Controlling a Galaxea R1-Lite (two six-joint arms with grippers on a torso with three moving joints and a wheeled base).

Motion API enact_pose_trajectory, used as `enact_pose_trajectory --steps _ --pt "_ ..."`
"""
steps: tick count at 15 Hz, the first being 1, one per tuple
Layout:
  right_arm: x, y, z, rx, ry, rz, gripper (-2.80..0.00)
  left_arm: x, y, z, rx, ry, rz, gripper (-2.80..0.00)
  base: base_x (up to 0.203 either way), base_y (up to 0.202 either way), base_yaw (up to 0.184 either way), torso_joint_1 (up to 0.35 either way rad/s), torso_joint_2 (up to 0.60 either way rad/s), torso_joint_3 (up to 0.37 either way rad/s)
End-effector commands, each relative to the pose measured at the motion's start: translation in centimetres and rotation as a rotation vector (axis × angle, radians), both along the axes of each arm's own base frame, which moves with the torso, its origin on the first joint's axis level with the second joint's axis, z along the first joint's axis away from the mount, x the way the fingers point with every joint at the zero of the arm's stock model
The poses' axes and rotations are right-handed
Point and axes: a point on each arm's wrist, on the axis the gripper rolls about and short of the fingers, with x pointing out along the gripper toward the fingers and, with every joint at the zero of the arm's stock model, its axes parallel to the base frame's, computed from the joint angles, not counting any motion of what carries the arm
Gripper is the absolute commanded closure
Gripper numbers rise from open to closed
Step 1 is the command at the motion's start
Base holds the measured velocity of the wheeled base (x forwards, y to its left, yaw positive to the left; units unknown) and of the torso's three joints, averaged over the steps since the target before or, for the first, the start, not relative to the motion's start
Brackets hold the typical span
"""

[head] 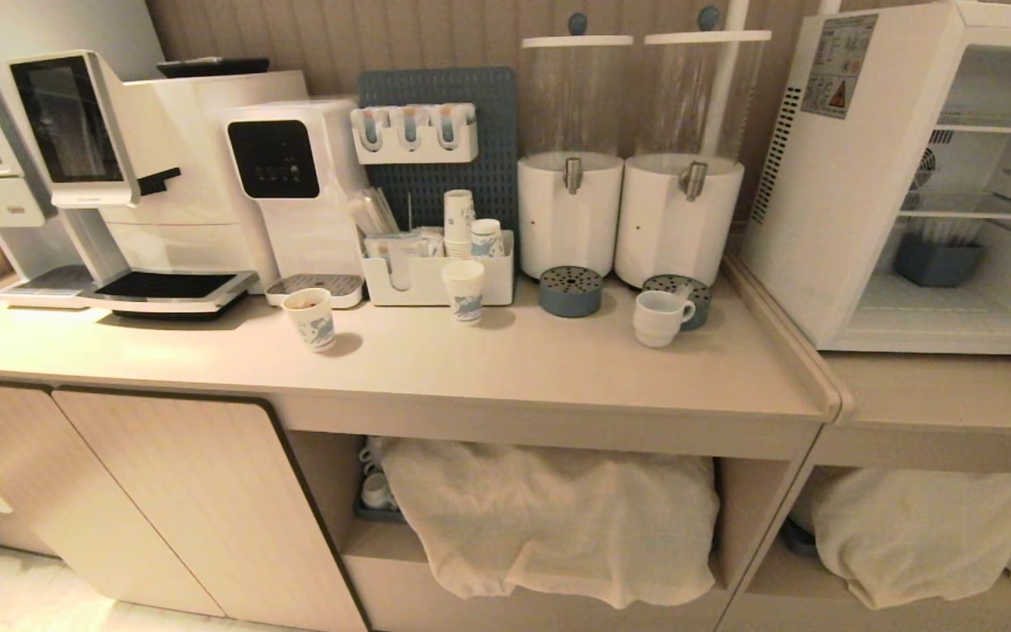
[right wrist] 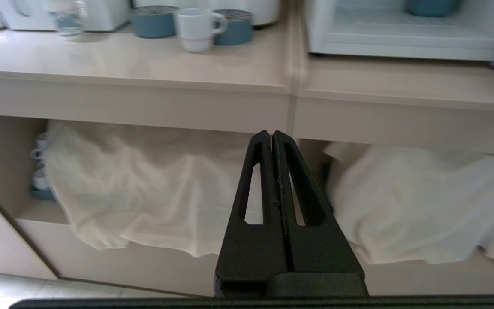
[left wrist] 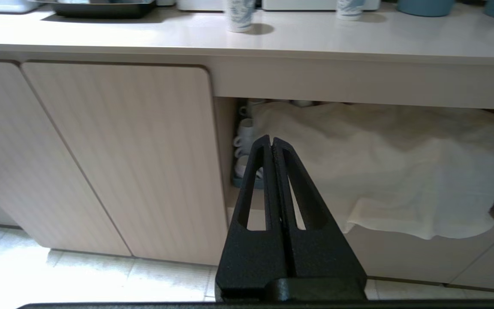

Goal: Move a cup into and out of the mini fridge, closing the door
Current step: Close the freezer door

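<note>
Cup (head: 660, 317), ceramic, likely stiff, smooth and breakable, sits on the counter (head: 505, 360) left of the open fridge (head: 856, 175), best pinched across its rim, while both grippers (left wrist: 272, 143) (right wrist: 272, 136) hang below, closed and empty.

Cup (head: 659, 318) glossy ceramic; counter (head: 514, 351) smooth, satin; cloth (head: 558, 518) soft, matt.

The left gripper (left wrist: 271, 141) and right gripper (right wrist: 271, 135) look alike: matte black, grainy-surfaced tapering jaws, each pierced by a long triangular slot, rising from a broad black base.
</note>
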Motion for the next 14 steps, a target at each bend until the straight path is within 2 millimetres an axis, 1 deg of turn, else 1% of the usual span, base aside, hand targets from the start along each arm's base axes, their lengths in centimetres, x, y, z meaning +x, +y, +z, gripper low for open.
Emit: enact_pose_trajectory --steps 1,4,14 --pt "0.05 0.00 -0.17 -0.001 0.005 0.000 0.00 0.00 0.00 0.00 -0.001 -0.001 0.001 0.00 0.000 -0.198 0.002 0.002 0.01 0.002" --pt "-0.01 0.00 -0.28 -0.001 0.030 0.002 0.00 0.01 0.00 0.00 -0.001 0.000 0.001 0.00 0.000 -0.194 0.000 0.003 0.00 0.007" --pt "-0.01 0.00 -0.30 -0.001 0.031 0.002 0.00 0.01 0.00 0.00 -0.001 0.001 0.001 0.00 0.000 -0.193 0.000 0.002 0.00 0.003"
